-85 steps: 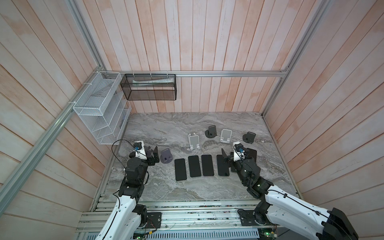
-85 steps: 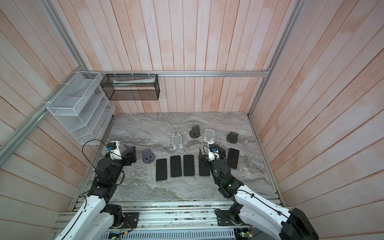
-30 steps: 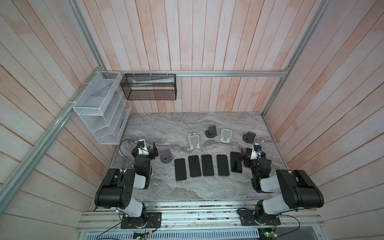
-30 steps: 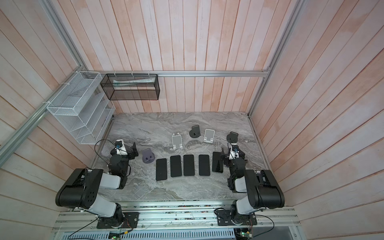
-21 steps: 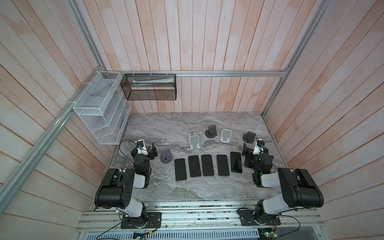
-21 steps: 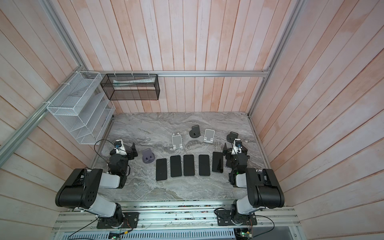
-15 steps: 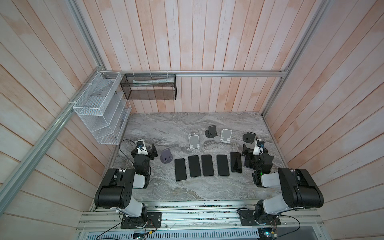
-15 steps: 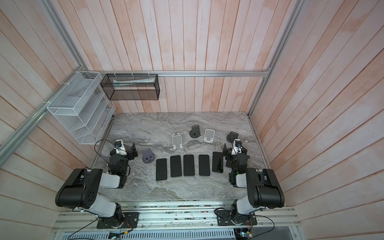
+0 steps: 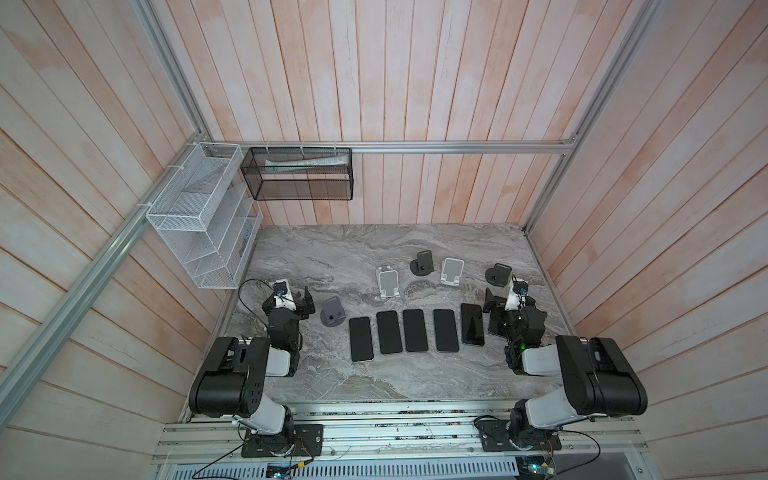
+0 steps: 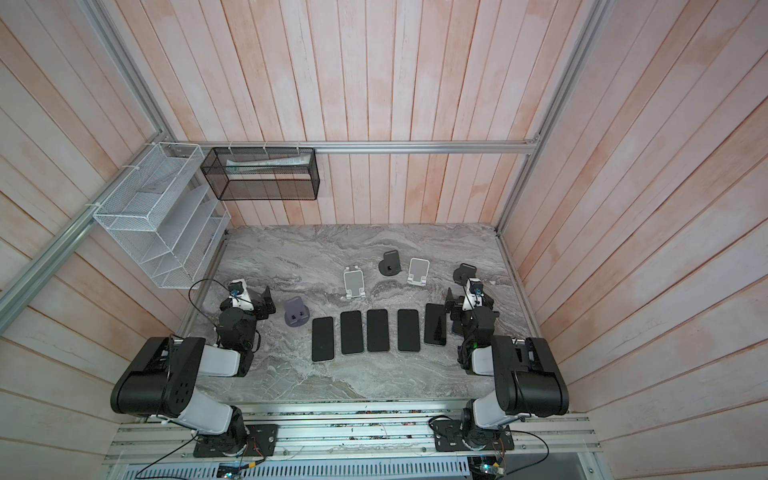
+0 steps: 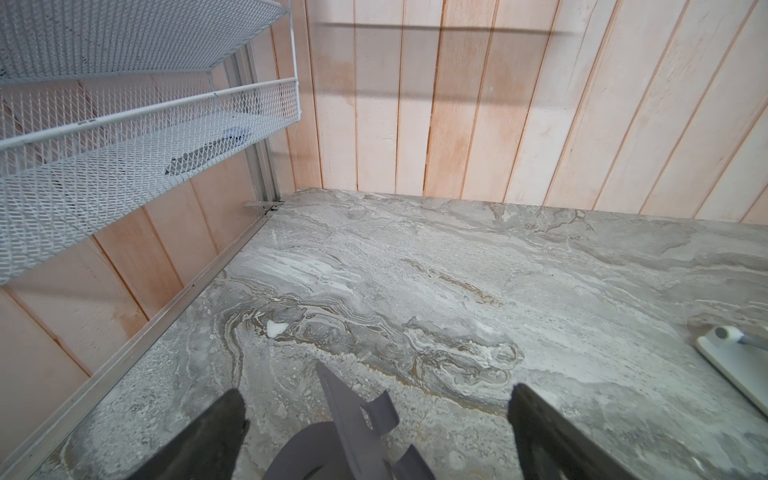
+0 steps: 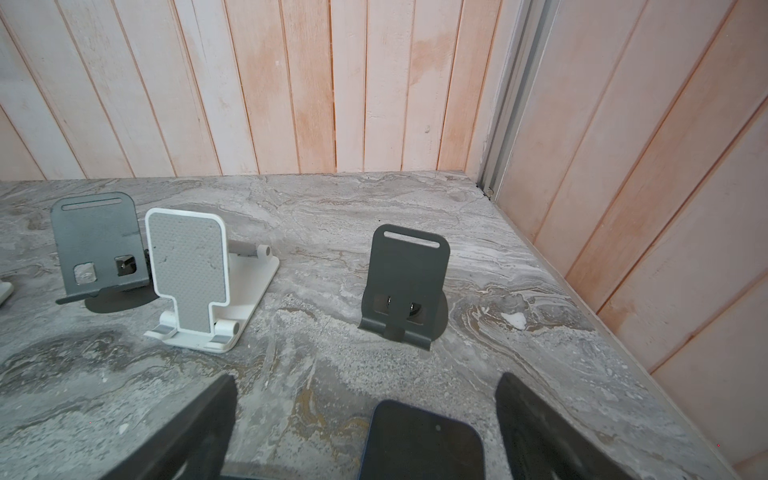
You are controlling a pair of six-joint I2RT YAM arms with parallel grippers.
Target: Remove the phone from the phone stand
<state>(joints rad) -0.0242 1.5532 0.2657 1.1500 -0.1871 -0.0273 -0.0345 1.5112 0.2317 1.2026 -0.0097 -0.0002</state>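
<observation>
Several dark phones [image 9: 415, 330] lie flat in a row on the marble table [image 9: 374, 249]; the row's right-end phone [image 9: 472, 324] is slightly tilted. One more blue-edged phone [image 12: 419, 444] lies flat under my right gripper [image 12: 368, 390], which is open and touches nothing. All the phone stands are bare: a purple-grey stand [image 9: 332, 318], two white stands [image 9: 387, 282] [image 9: 451, 270] and two black stands [image 9: 422, 264] [image 9: 498, 274]. My left gripper [image 9: 291, 301] is open beside the purple-grey stand [image 11: 353, 432], which shows between its fingers.
A white wire rack [image 9: 199, 216] hangs on the left wall and a black mesh basket [image 9: 299, 174] on the back wall. Both arms are folded back near the table's front corners. Wooden walls close in on three sides.
Both arms have pulled back from their stretched-out pose and folded near their bases. The right gripper has drawn away from the row's right-end phone. Nothing has visibly moved in the last half second.
</observation>
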